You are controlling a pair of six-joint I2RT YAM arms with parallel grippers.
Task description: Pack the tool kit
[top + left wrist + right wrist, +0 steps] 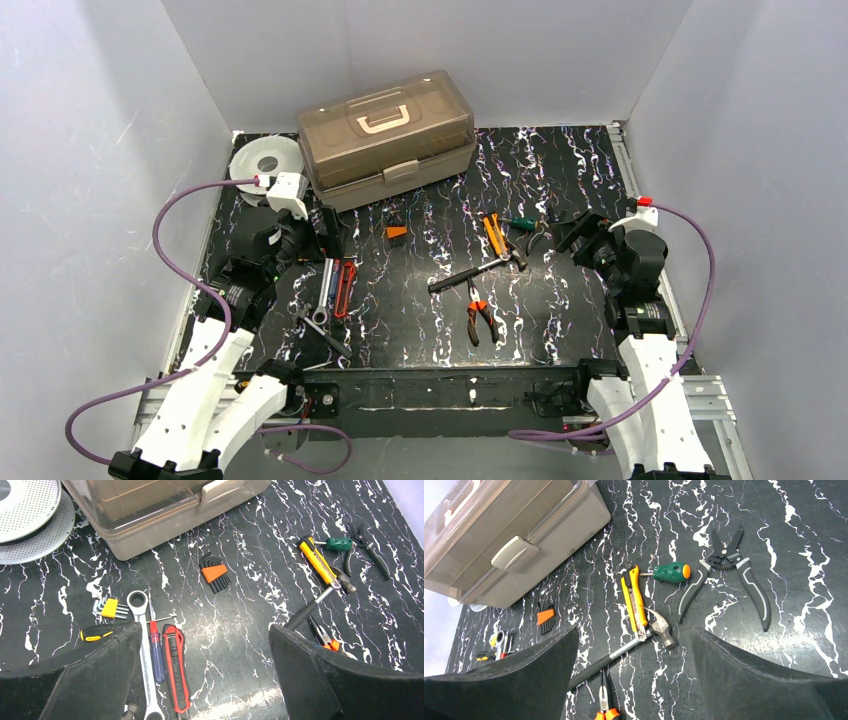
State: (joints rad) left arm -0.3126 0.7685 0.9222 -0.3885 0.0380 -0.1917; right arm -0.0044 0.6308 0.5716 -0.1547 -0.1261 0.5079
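- Clock is read on the overhead view: 12 at the far wall, 6 at the arm bases.
- The tan toolbox point(385, 140) stands shut on the black marbled bench point(420, 335) at about 11–12 o'clock. Its translucent brown lid is down, the cream handle point(383, 118) lies flat on top, and the cream latch point(400, 171) faces 6.
- The round grey spool point(262, 160) sits just beside the toolbox at its 9 o'clock; we cannot tell whether they touch.
- The left pincer point(204, 630) is spread wide with nothing between its fingers, above the 9 o'clock side of the bench.
- Under it, side by side and running roughly 12 to 6, lie the ratchet wrench point(142, 630), the red-and-blue screwdriver point(157, 652) and the red utility knife point(176, 667).
- The yellow hex key set point(110, 608) lies just beside the wrench head. A yellow-and-black handle point(97, 632) is partly hidden by a finger.
- The orange hex key set point(215, 573) lies alone at 6 o'clock of the latch.
- The right pincer point(634, 630) is spread wide and empty, at the 3 o'clock side.
- At bench centre, the hammer point(661, 630) has its head toward 2 and its handle toward 8. The yellow utility knife point(634, 597) touches its head.
- The green stubby screwdriver point(674, 572) lies at the knife's far end, and the black cutters point(729, 575) lie at its 3 o'clock.
- The orange pliers point(480, 318) lie at 6 o'clock of the hammer handle.
- All loose tools lie on the bench, outside the toolbox.
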